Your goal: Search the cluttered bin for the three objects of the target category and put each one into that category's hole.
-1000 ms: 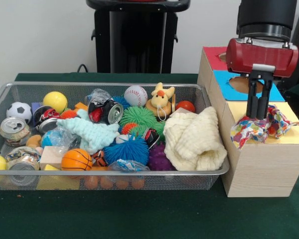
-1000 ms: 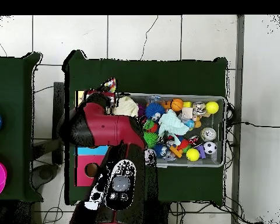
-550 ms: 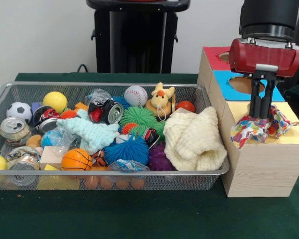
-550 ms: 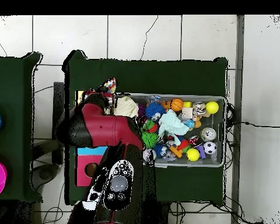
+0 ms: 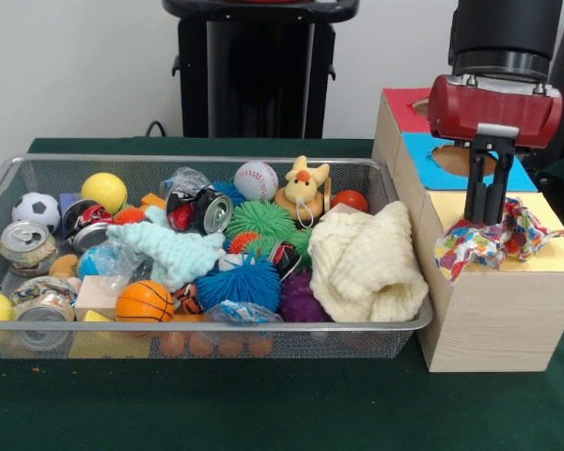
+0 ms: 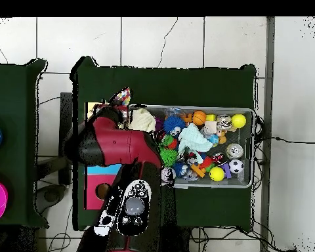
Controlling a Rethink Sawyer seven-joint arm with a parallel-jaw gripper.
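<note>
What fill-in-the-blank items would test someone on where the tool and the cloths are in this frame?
1. The tool stands over the ____ panel of the wooden box.
2. The multicoloured cloth lies on the box, hanging over its ____ edge.
3. The cream cloth lies inside the wire ____.
4. The panel between the red and yellow ones is ____.

Missing words: yellow; front; bin; blue

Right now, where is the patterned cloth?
Front view: the patterned cloth lies on the wooden box's yellow section, right of the bin, draping over its front edge, directly under the gripper.
</note>
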